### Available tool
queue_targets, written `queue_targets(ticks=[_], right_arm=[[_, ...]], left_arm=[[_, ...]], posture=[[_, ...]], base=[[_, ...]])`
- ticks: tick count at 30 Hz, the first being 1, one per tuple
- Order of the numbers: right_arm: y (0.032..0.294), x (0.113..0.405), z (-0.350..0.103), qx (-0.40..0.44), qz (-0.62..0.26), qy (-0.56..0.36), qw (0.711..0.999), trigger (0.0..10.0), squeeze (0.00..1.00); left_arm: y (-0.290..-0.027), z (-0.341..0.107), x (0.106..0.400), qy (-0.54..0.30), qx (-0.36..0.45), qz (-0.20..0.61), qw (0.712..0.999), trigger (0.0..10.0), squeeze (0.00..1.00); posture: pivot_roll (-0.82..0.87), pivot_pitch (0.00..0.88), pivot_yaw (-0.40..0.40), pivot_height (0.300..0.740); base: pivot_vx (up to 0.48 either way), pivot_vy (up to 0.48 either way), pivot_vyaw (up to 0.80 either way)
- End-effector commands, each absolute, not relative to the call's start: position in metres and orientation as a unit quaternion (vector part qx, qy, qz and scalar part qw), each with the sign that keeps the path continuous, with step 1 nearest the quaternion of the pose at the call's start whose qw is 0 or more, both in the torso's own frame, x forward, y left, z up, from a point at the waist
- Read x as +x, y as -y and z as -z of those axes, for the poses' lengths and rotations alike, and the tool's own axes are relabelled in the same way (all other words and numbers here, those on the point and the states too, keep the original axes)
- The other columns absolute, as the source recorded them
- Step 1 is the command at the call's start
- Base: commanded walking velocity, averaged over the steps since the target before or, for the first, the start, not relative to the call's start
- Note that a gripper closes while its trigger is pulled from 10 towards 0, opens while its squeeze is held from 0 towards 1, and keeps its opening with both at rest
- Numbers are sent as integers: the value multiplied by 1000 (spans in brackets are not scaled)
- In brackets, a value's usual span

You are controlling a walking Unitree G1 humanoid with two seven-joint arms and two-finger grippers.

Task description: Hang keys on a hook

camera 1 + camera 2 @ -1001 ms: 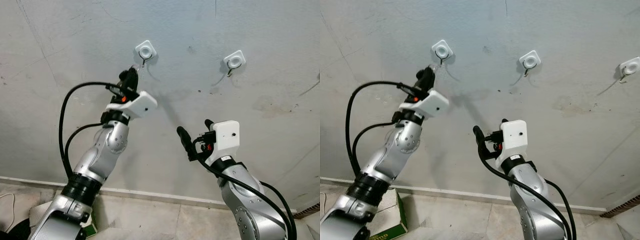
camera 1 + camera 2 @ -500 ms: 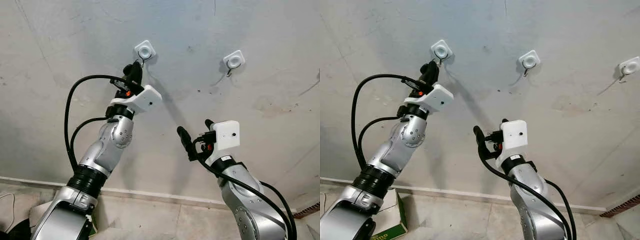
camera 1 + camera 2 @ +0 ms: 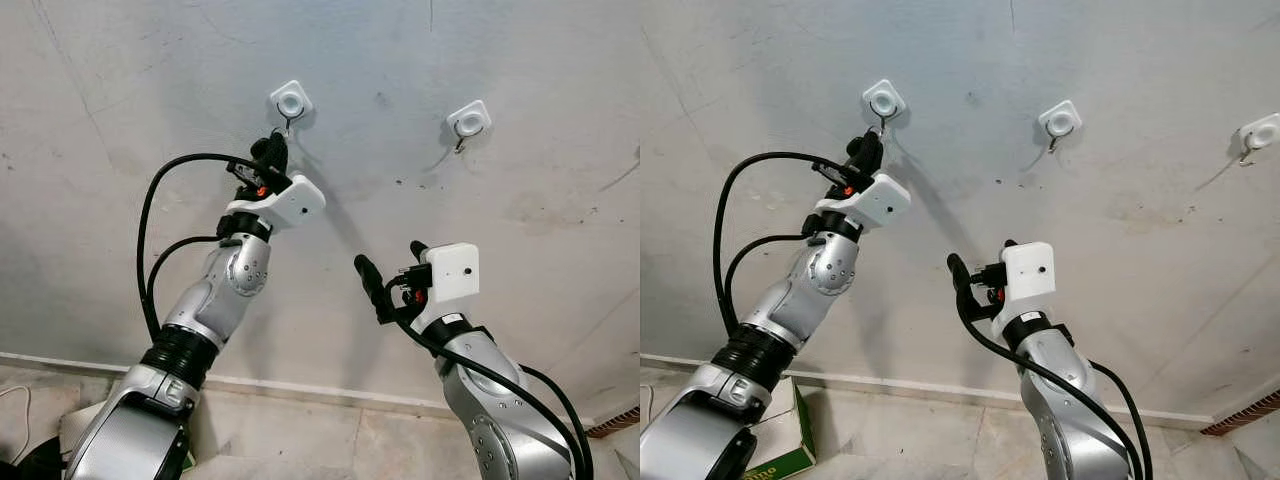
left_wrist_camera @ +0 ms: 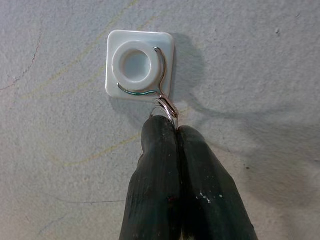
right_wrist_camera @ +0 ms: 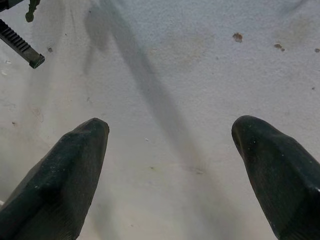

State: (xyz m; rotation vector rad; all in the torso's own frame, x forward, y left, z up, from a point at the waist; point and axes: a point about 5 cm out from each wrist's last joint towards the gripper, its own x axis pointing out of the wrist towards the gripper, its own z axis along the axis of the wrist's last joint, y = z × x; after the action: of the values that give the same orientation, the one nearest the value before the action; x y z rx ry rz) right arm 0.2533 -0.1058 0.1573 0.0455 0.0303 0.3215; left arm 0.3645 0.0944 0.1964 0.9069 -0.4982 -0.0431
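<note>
Grey plaster wall (image 3: 520, 150) fills the background in the left eye view, with two white hook plates stuck to it. The left gripper (image 3: 272, 152) reaches up to just below the left hook (image 3: 290, 103), while the right gripper (image 3: 393, 270) hangs lower, away from the wall, beneath the second hook (image 3: 467, 121).

Seen from the right eye, a third hook (image 3: 1260, 133) sits at the edge, partly cut off, and a green box (image 3: 780, 440) on the floor is half hidden behind the left arm.

From the left wrist, the jaws are pressed together on a thin metal key ring (image 4: 167, 106) that touches the hook's wire; the keys themselves are hidden.

From the right wrist, the jaws stand wide apart, holding nothing.
</note>
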Motion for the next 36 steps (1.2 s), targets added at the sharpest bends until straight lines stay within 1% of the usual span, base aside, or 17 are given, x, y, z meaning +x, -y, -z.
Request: queue_targets(ticks=[1, 11, 21, 36], right_arm=[[106, 251, -163, 20, -157, -5, 987, 10000, 0], [105, 251, -162, 22, -158, -6, 987, 10000, 0], [104, 252, -161, 23, -161, -8, 987, 10000, 0], [104, 251, -161, 23, -160, -6, 987, 10000, 0]], left_arm=[[-87, -209, 365, 267, 431, 19, 862, 10000, 0], [-88, -216, 360, 288, 422, 7, 860, 10000, 0], [-87, -219, 349, 298, 404, 0, 865, 10000, 0], [-85, -226, 358, 302, 417, 2, 857, 10000, 0]], posture=[[-29, 21, 9, 740], [-25, 23, 10, 740], [-11, 25, 2, 740], [-19, 23, 9, 740]], base=[[0, 0, 0], [0, 0, 0], [0, 0, 0], [0, 0, 0]])
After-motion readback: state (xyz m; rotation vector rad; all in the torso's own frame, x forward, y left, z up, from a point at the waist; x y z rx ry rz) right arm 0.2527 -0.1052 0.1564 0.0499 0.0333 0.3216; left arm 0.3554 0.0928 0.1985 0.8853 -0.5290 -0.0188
